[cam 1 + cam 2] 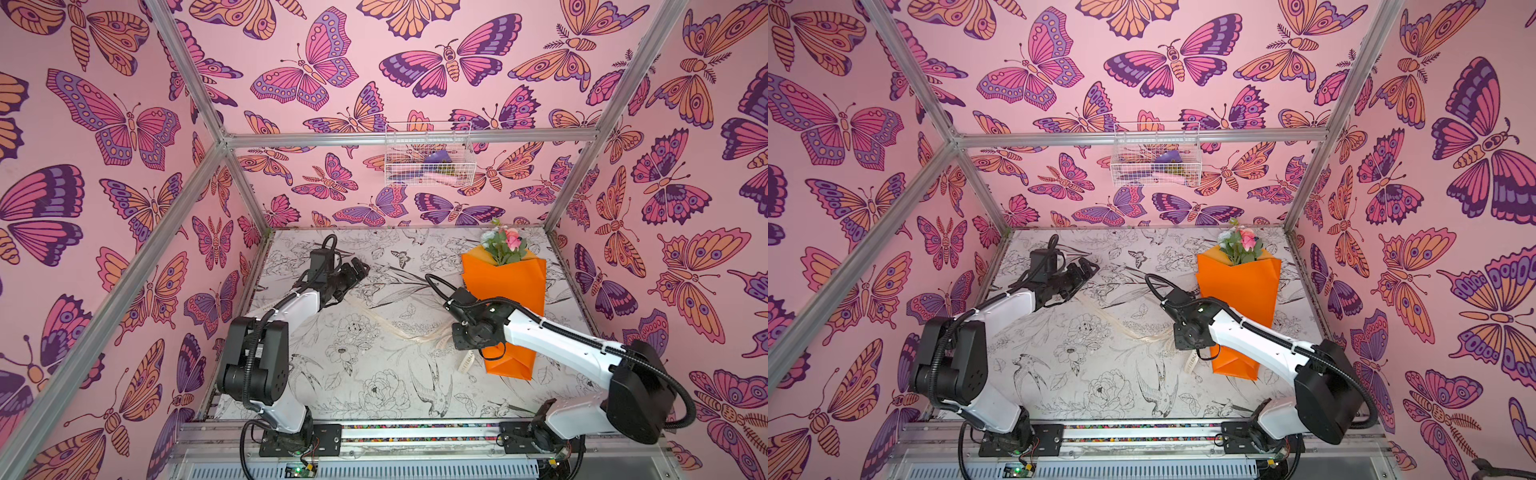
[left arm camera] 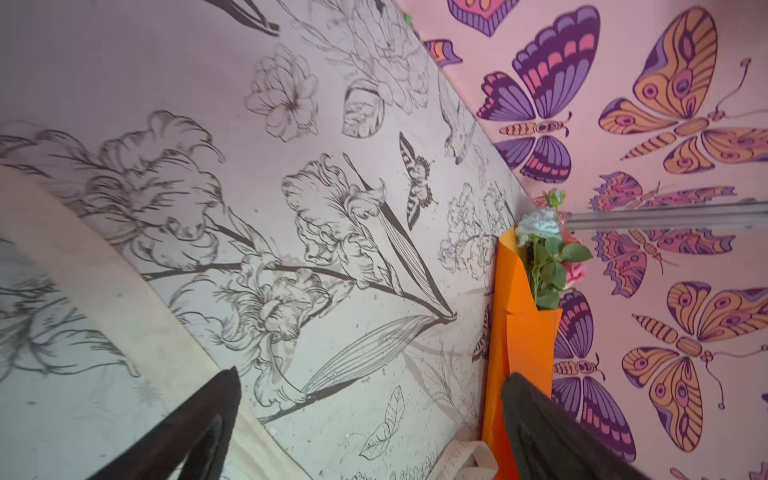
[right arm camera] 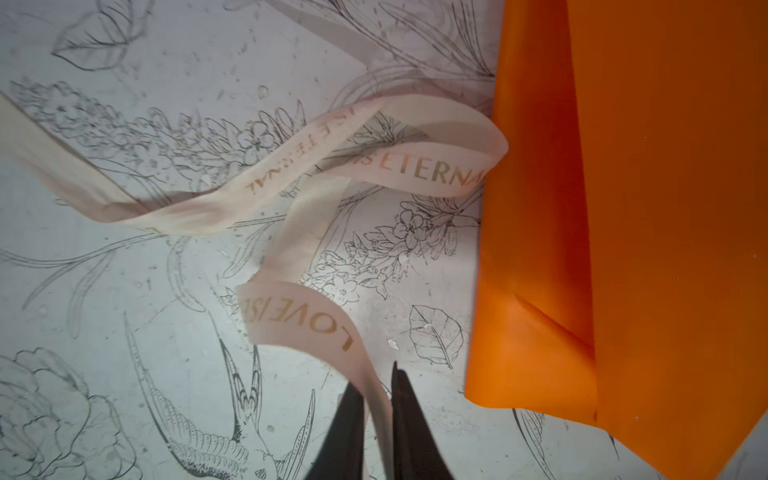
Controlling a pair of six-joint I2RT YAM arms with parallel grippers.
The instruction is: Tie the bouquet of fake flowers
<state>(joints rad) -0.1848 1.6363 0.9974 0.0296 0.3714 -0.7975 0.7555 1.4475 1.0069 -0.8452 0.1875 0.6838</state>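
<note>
Bouquet (image 1: 505, 299) laid on table (image 1: 374, 374), right side, blooms toward back wall. Ribbon (image 3: 291, 174) seen loose, touching wrap edge; no knot seen (tying judged hardly begun). Left gripper (image 2: 372, 376) spread wide, empty. Ribbon passed between near-closed jaws of right gripper (image 3: 374, 376); grip cannot be told.

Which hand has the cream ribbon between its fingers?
The right hand: the cream lettered ribbon runs between its fingers; the left hand stands wide open, empty.
</note>
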